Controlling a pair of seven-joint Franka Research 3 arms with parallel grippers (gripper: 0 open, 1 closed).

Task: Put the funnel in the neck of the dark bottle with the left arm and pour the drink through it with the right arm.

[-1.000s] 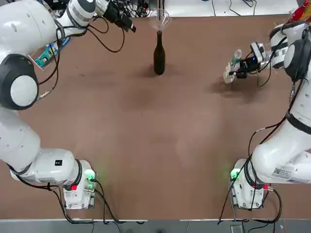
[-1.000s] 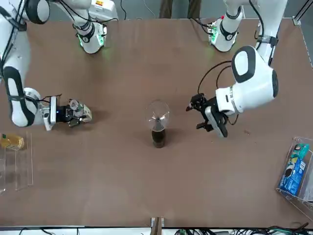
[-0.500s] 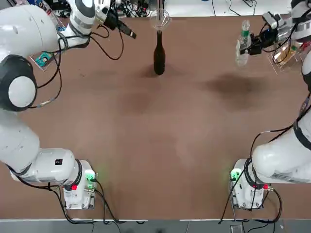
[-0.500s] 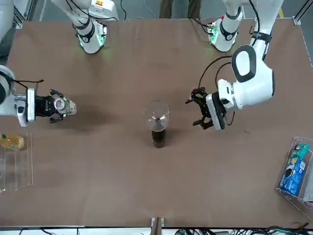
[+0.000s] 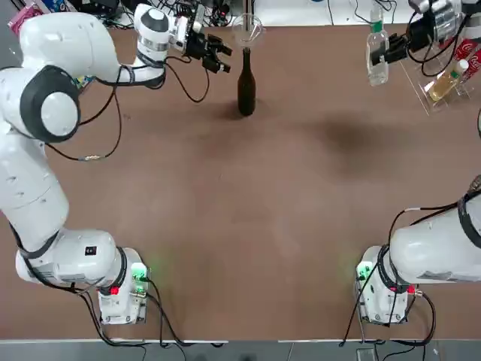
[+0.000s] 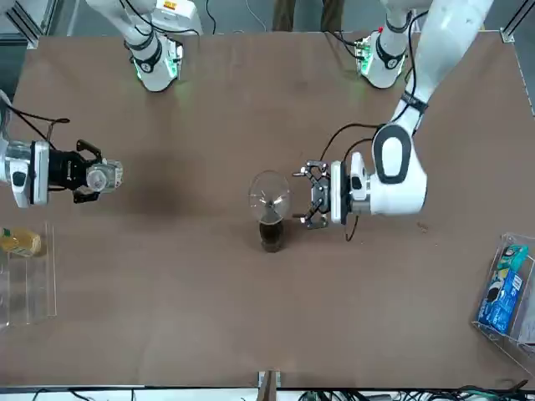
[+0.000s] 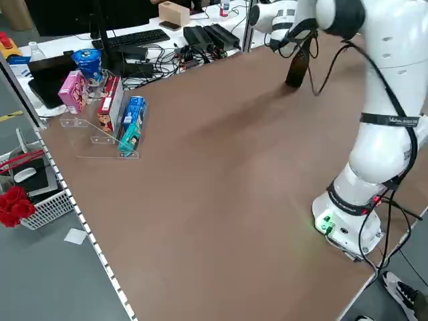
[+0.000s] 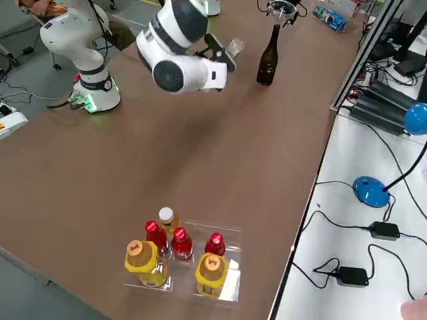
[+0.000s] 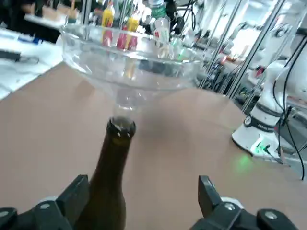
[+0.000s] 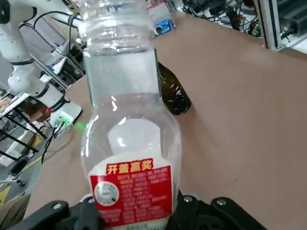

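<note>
The dark bottle stands upright at the far middle of the table, and the clear funnel sits in its neck. My left gripper is open just to the left of the bottle, pointing at it and touching nothing. In the left wrist view the funnel and the dark bottle lie ahead of the spread fingers. My right gripper is at the far right, shut on the drink. It holds the drink upright above the table, and the right wrist view shows the drink's label.
A clear rack with cola and yellow bottles stands at the far right corner, close behind the right gripper. Snack boxes sit in a rack on the table's left edge. Open brown tabletop lies between the bottle and the arm bases.
The right gripper lifted the drink from low and tilted to upright and carried it toward the far right corner. The left gripper swung back toward the dark bottle.
</note>
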